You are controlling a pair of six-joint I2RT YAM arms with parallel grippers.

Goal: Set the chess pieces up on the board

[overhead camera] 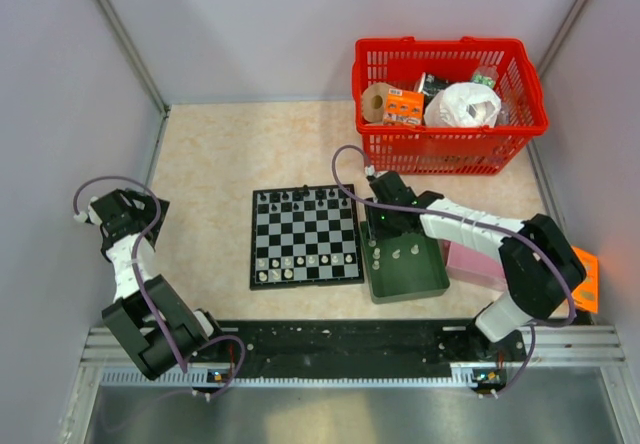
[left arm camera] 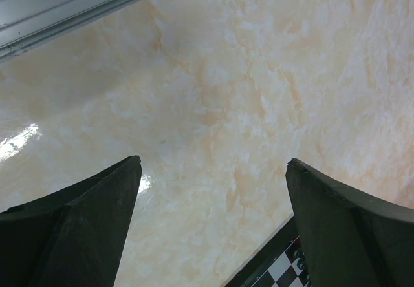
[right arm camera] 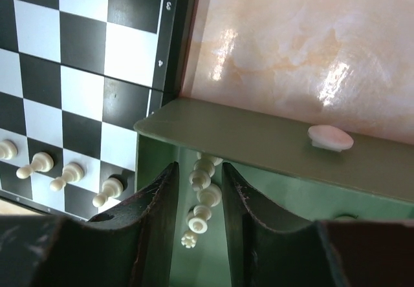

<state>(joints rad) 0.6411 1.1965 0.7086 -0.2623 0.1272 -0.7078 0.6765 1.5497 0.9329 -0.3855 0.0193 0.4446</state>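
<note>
Between the dark fingers of your right pincer [right arm camera: 199,183], jaws parted only narrowly: two small whitish chess pieces [right arm camera: 208,195], lying on the floor of a dark green rectangular plastic tray [right arm camera: 259,146]. Slivers of gap seem to show on either side, though pad contact is hard to judge here.
Just left of that pincer: flat black-and-white checkered chessboard [right arm camera: 84,61], whitish pawns [right arm camera: 68,174] along its near rows, black pieces [overhead camera: 300,199] on the far row.
Right of it: pink box [overhead camera: 470,261].
Beyond it: red plastic mesh basket [overhead camera: 450,149].
Your left pincer [left arm camera: 213,235]: jaws wide apart, holding nothing, above beige marbled tabletop [left arm camera: 226,93], with the chessboard's corner by its right finger.
</note>
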